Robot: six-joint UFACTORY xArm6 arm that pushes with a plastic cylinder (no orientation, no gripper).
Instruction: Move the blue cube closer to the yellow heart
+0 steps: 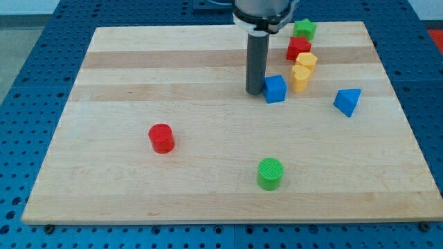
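Observation:
The blue cube (pixel 275 88) sits on the wooden board right of centre, toward the view's top. My tip (pixel 255 92) stands just left of it, touching or nearly touching its left side. The yellow heart (pixel 300 78) lies a short way to the cube's right and slightly higher, with a small gap between them. A second yellow block (pixel 306 61) sits just above the heart.
A red block (pixel 298 48) and a green block (pixel 304 28) stand above the yellow ones near the board's top edge. A blue triangular block (pixel 347 102) lies at the right. A red cylinder (pixel 161 137) and a green cylinder (pixel 270 173) lie lower down.

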